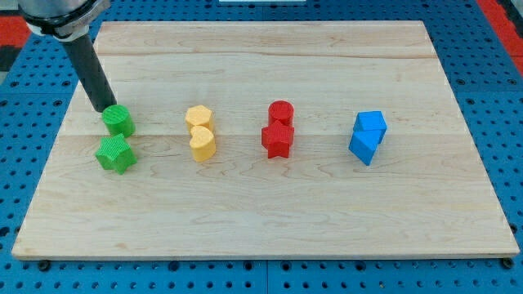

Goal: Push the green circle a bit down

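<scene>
Green circle (118, 120) sits far left on the wooden board (270, 212), w/ my tip (106, 109) at its 11 o'clock, touching or just about; it's a bare rod, no jaws, nothing gripped. Green star (114, 153) is right at the circle's 6 o'clock, apparently touching, so a down push likely shoves the star too. Contact is off-centre, so the circle may squirt toward 4 o'clock; yellow (200, 132), red (279, 129), blue (368, 136) pairs sit well apart at 3 o'clock, low risk.
</scene>
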